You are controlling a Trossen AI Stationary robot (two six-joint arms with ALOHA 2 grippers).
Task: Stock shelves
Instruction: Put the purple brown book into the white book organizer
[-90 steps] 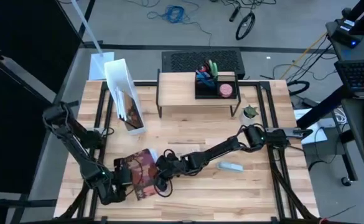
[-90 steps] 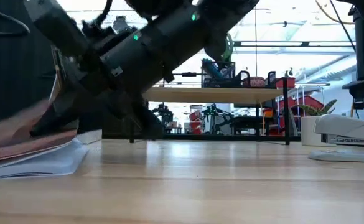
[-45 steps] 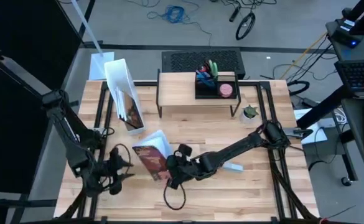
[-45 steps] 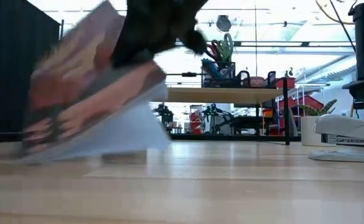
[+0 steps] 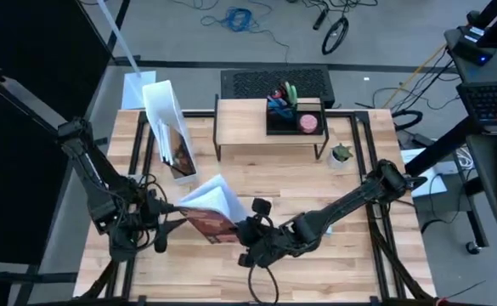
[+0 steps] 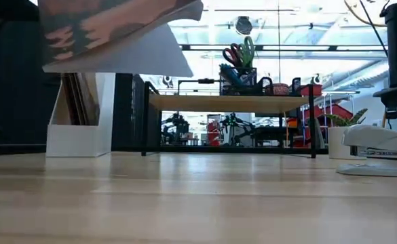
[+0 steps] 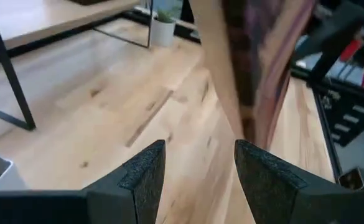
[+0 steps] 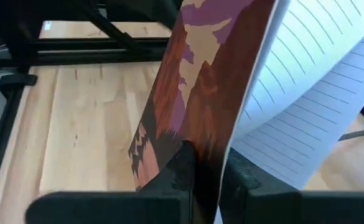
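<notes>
A notebook (image 5: 207,211) with a red-brown picture cover and lined white pages hangs above the table's middle left; my right gripper (image 8: 210,180) is shut on it. It shows at the top of the low view (image 6: 110,30), well clear of the tabletop. My left gripper (image 7: 200,168) stands open just left of the notebook (image 7: 256,68), touching nothing. The shelves (image 5: 248,126), a low light-wood riser on black legs (image 6: 232,103), stand at the far middle of the table. My right gripper pinches the notebook's picture cover near one edge (image 8: 200,140) between its two fingers (image 8: 180,167). The fingers come about level from the table's right. The notebook is lifted clear and stands on edge, its lined pages (image 8: 306,93) fanning open away from the cover.
A black organizer (image 5: 295,115) with scissors and pens sits on the shelves' right half. A tall white file box (image 5: 170,132) stands at the far left, a small potted plant (image 5: 341,155) right of the shelves. A white stapler (image 6: 381,146) lies at the right.
My right gripper has raised the notebook from lying flat on the table to hanging clear above it, tipped up on edge with its pages fanning open. My left gripper has drawn away from the notebook's near left corner and moved a little toward the far edge.
</notes>
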